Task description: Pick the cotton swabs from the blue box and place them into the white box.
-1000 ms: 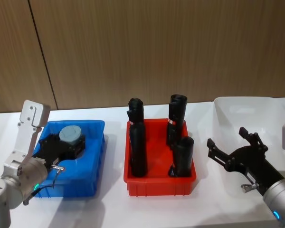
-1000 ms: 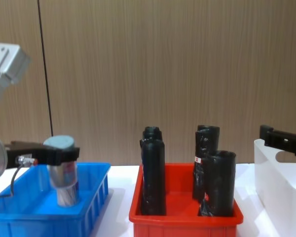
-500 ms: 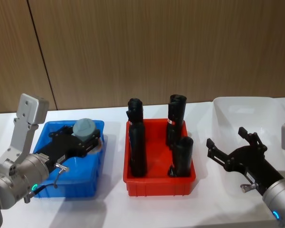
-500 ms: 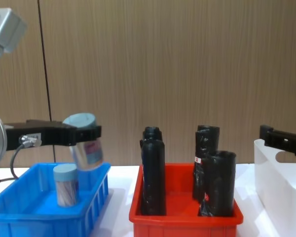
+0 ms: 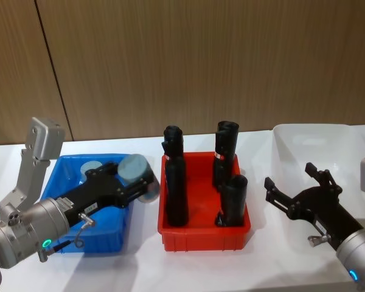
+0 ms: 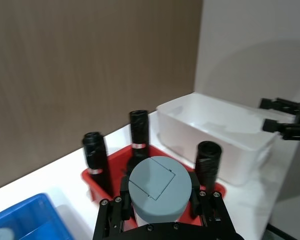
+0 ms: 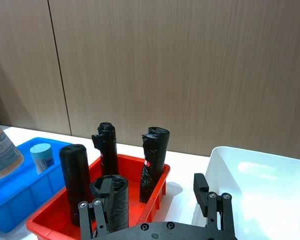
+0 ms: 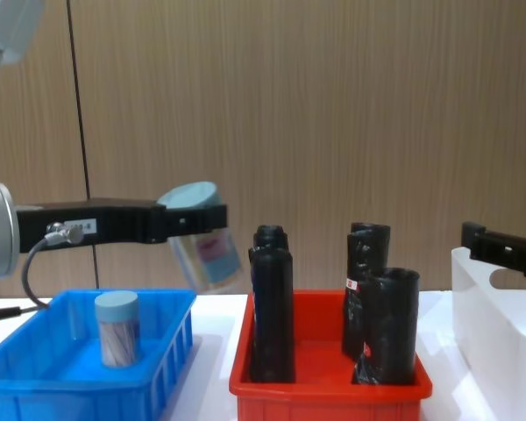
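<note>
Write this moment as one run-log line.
phase: transfer | left hand: shut on cotton swab jar, tilted, above right edge of blue box | right hand: open, by white box | second jar: upright in blue box

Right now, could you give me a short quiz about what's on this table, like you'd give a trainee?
1. True or false: the left end effector is shut on a swab jar held tilted in the air.
2. How many black rolls stand in the red bin?
3. The open right end effector hovers nearest which? A) white bin B) blue bin C) red bin
Key: 1 true; 2 four; 3 A.
</note>
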Available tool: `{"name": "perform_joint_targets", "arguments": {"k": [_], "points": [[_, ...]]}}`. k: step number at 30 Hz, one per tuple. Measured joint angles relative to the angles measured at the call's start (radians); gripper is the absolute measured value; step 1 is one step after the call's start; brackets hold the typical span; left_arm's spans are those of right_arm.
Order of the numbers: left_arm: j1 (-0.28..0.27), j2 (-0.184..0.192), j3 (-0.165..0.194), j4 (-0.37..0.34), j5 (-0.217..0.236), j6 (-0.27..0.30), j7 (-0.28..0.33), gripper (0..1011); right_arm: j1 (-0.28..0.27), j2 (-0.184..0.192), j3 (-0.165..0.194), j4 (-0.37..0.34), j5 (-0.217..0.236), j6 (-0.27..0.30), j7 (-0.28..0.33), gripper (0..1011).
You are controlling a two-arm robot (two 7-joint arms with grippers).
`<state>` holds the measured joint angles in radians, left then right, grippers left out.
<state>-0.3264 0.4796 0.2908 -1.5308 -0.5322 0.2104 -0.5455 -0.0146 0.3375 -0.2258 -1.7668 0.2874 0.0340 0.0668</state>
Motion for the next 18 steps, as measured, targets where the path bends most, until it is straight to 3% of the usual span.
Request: {"name": "perform_joint_targets", "arguments": {"k": [18], "points": [[-0.048,-0.014,0.026,0.054,-0.035,0.018,-0.279,668,0.000,0.000,0.000,0.000,0.000,0.000,0.000,1002]]}}
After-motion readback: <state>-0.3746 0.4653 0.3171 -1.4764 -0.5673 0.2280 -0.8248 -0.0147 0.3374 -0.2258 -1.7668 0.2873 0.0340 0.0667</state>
